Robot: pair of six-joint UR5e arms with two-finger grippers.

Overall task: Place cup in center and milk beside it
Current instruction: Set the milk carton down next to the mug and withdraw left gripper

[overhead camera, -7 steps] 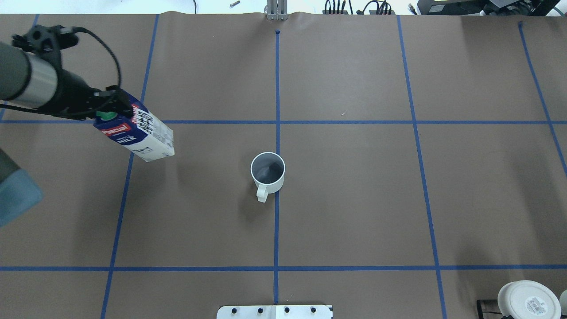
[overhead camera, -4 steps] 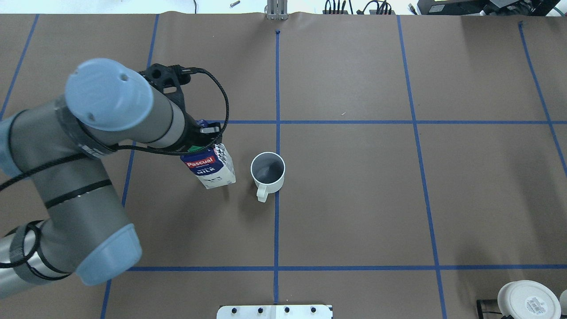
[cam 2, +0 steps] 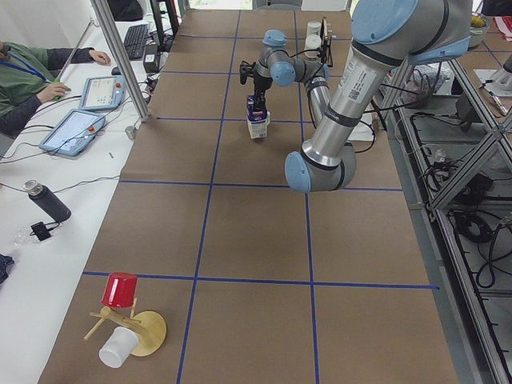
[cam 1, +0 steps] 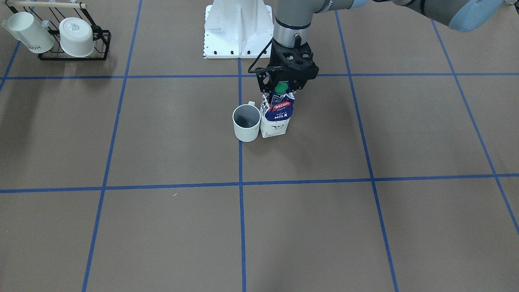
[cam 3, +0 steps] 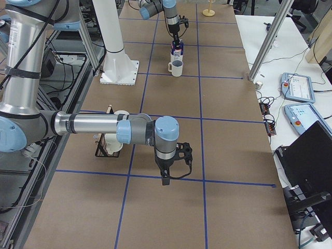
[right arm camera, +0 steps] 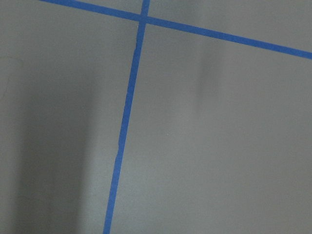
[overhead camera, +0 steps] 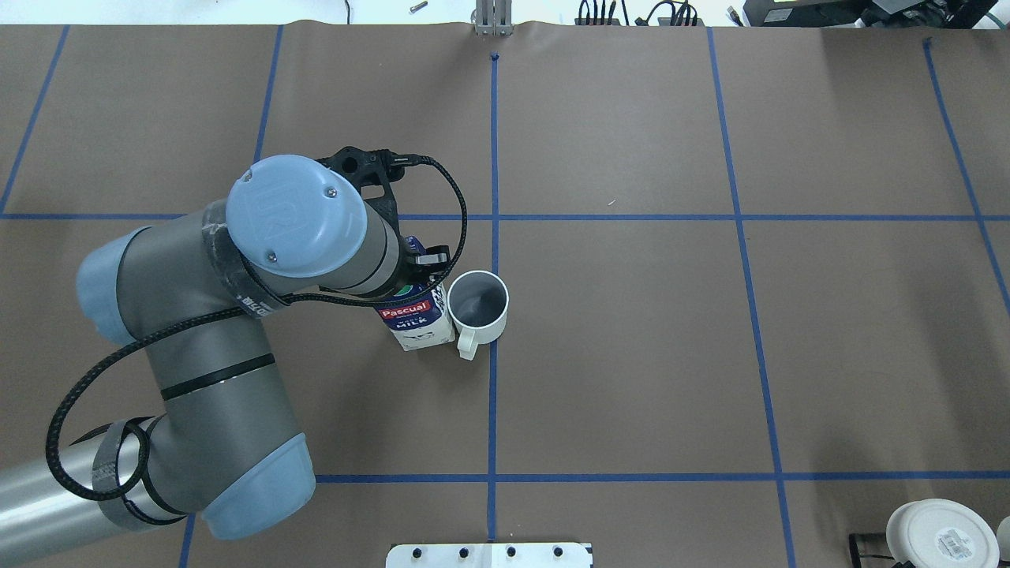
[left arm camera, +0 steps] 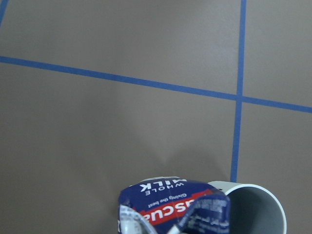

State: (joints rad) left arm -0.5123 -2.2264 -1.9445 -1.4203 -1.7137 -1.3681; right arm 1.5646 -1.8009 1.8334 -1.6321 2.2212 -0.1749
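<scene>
The white cup (overhead camera: 477,304) stands upright on the center blue tape line (overhead camera: 492,410), handle toward the robot; it also shows in the front view (cam 1: 246,121). The navy-and-white milk carton (overhead camera: 418,319) stands upright right beside the cup, on its left in the overhead view, close to or touching it. My left gripper (cam 1: 282,84) is shut on the carton's top by the green cap (cam 1: 279,87). I cannot tell if the carton's base (cam 1: 275,130) rests on the surface. My right gripper (cam 3: 171,176) shows only in the exterior right view, far from both; I cannot tell its state.
A black wire rack (cam 1: 73,54) with two white cups stands at the robot's right near corner; a wider white cup with a sticker (overhead camera: 939,532) belongs to it. The white base plate (cam 1: 237,32) sits behind the cup. A red cup on a wooden stand (cam 2: 120,290) is at the left end.
My left arm has carried the milk carton from the left square rightward, turned it upright and brought it down right beside the cup. The cup has not moved.
</scene>
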